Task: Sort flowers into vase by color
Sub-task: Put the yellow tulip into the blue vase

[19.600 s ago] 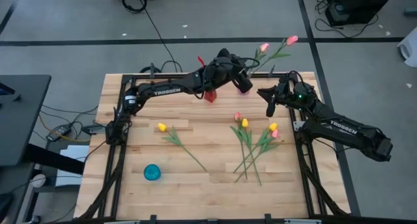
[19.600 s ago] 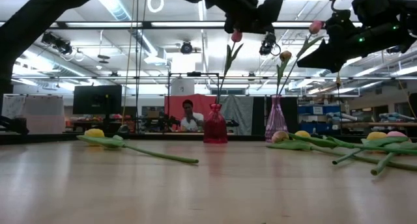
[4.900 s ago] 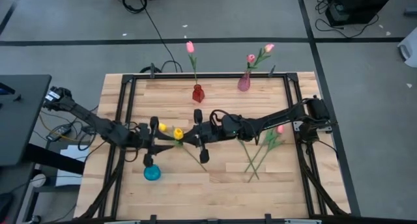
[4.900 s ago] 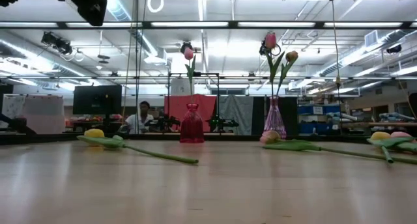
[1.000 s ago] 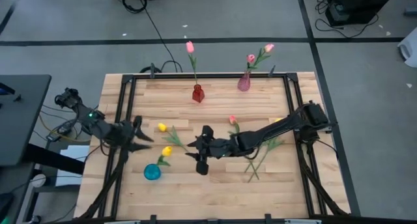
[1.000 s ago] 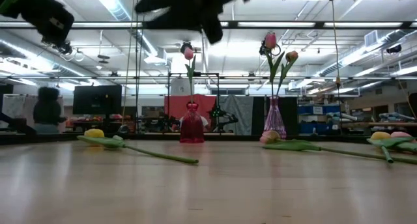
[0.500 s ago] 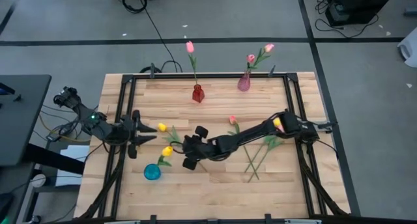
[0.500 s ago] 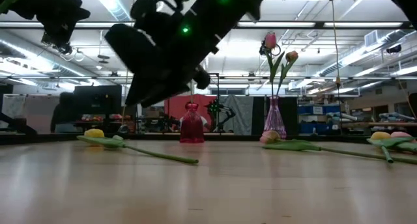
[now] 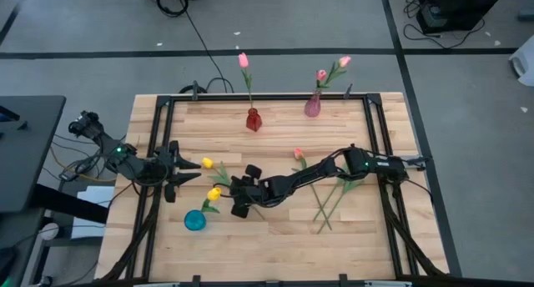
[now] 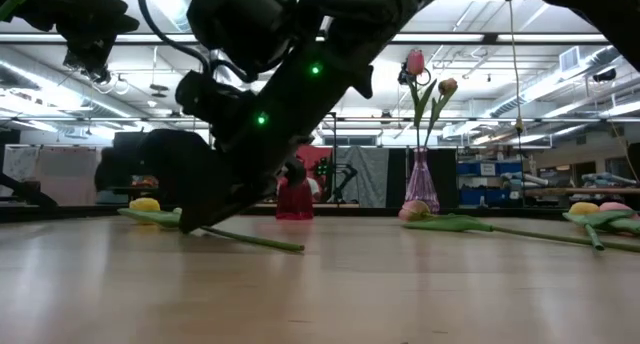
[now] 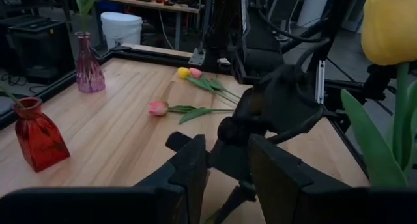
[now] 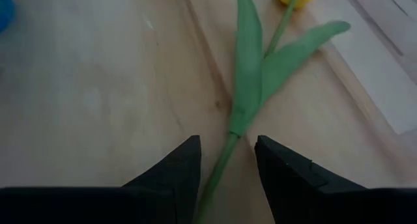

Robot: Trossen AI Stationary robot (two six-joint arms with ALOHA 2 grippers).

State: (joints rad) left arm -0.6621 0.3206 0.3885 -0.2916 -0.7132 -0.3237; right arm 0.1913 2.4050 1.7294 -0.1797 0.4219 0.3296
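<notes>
- Leftmost, high view: left gripper (image 9: 185, 178) parked at the table's left edge, pointing inward. Its wrist view shows both fingers with a clear gap, holding nothing.
- Small round blue vase (image 9: 194, 220) near the front left, one yellow tulip (image 9: 214, 193) standing in it. Yellow sorting is started.
- Just beyond it, a second yellow tulip on a thin green stem (image 9: 207, 163) lies flat on the wooden table (image 9: 275, 237), not yet sorted.
- Right gripper (image 9: 241, 196) is stretched across to the table's middle, low over that lying stem. Its wrist view shows the jaws apart, straddling the green stem (image 12: 225, 152) just below the leaves. Not closed on it yet.
- Red glass vase (image 9: 253, 119) at the far edge, one pink tulip (image 9: 243, 60) in it.
- Loose pink tulip (image 9: 298, 153) lying mid-table.
- Pink-purple vase (image 9: 313, 106) at the far edge, holding two pinkish tulips (image 9: 331, 68).
- Right side: a cluster of loose stems (image 9: 329, 203), heads partly hidden under the right arm.
- Judgement: four placed, several left; roughly halfway. Step in hand looks like grasping the lying yellow tulip for the blue vase.
</notes>
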